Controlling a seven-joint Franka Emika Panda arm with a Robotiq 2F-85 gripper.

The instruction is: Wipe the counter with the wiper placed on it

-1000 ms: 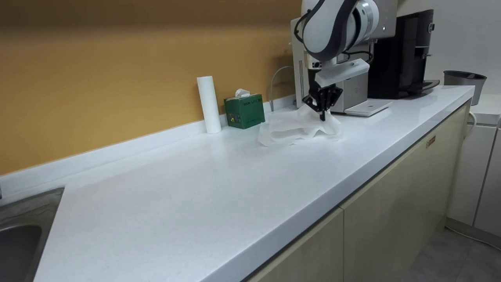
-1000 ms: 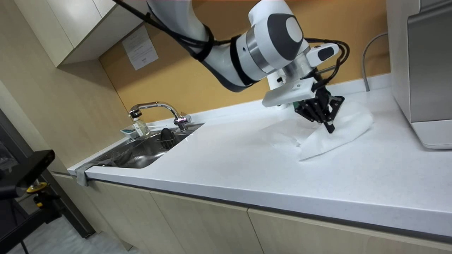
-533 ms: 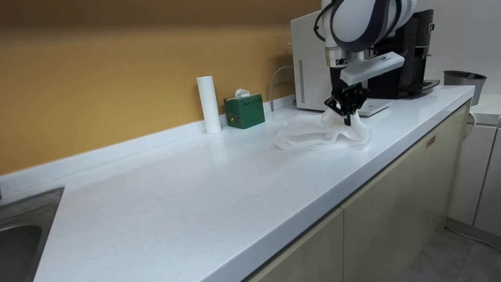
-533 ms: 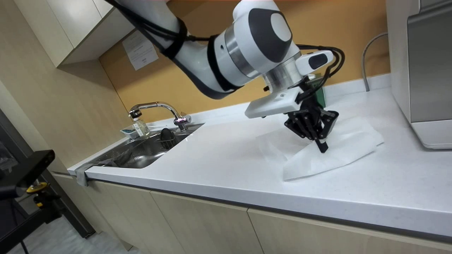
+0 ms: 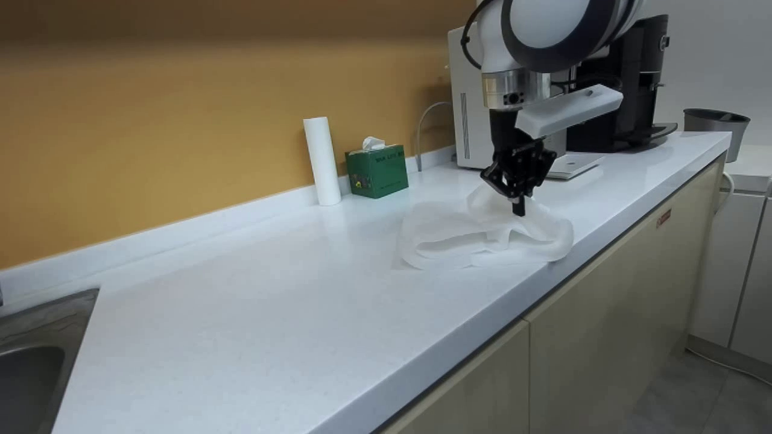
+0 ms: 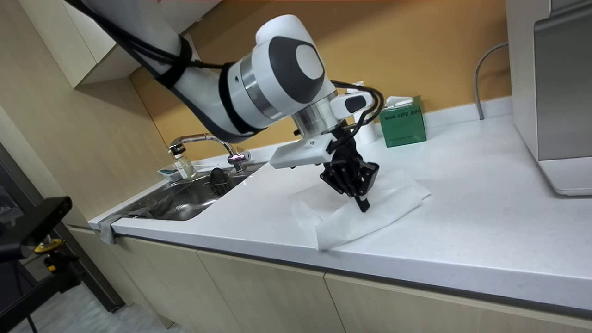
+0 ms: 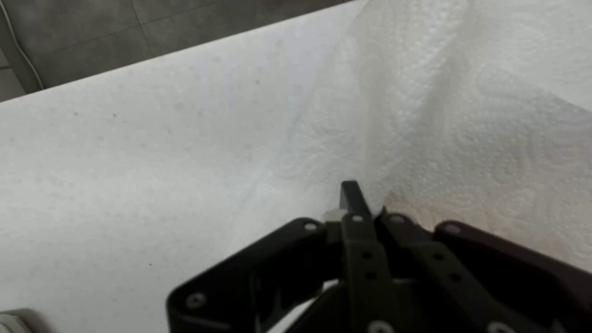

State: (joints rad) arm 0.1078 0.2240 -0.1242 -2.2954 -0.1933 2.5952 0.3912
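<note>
The wiper is a crumpled white paper towel [image 5: 452, 247] lying on the white counter [image 5: 271, 301]. It also shows in an exterior view [image 6: 388, 203] and in the wrist view [image 7: 490, 129]. My gripper [image 5: 517, 208] points down and is shut on part of the towel, with its fingertips at the counter surface. It also shows in an exterior view [image 6: 363, 203] and in the wrist view [image 7: 363, 199]. The towel spreads around the fingertips, and a near corner reaches close to the counter's front edge. The pinched part is mostly hidden by the fingers.
A green tissue box [image 5: 377, 172] and a white paper roll [image 5: 322, 161] stand along the back wall. A silver machine [image 6: 564, 101] and a black machine [image 5: 618, 90] stand at one end. A steel sink [image 6: 189, 199] with a faucet [image 6: 208, 137] lies at the other end.
The gripper drags the towel across the counter, first toward the front edge, then along the counter toward the sink. The tissue box has come fully into view behind the arm.
</note>
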